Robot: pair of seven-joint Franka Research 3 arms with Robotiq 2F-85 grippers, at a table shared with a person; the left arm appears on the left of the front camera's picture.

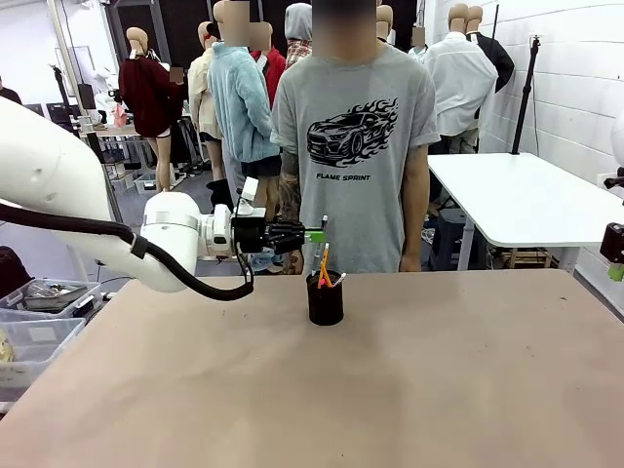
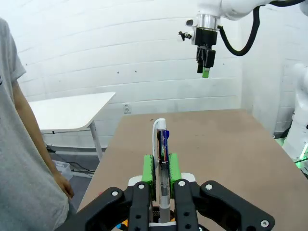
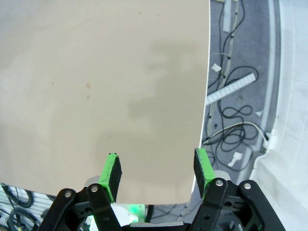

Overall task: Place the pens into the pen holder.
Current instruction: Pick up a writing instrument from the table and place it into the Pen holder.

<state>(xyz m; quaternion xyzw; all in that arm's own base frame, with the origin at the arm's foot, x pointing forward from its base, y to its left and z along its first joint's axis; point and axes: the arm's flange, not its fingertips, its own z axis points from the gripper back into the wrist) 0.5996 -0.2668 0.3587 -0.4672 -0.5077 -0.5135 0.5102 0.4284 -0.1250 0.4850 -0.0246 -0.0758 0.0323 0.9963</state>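
The black pen holder [image 1: 325, 299] stands upright mid-table toward the far edge. A yellow-orange pen [image 1: 324, 263] and a white one [image 1: 338, 280] stick out of its top. My left gripper [image 1: 316, 235] hovers just above and slightly left of the holder, pointing sideways. In the left wrist view this gripper [image 2: 161, 175] is shut on a silver-white pen with a blue clip [image 2: 161, 144], pinched between the green pads. My right gripper [image 3: 157, 168] is open with nothing between its fingers, held high over the table's right edge [image 3: 199, 120]; the same gripper [image 1: 615, 268] appears at the front view's right border.
A person in a grey T-shirt [image 1: 356, 146] stands at the far edge behind the holder, arms down. A white table [image 1: 526, 195] stands back right. Plastic bins [image 1: 39, 322] sit beside the table's left. Cables [image 3: 236, 120] lie on the floor to the table's right.
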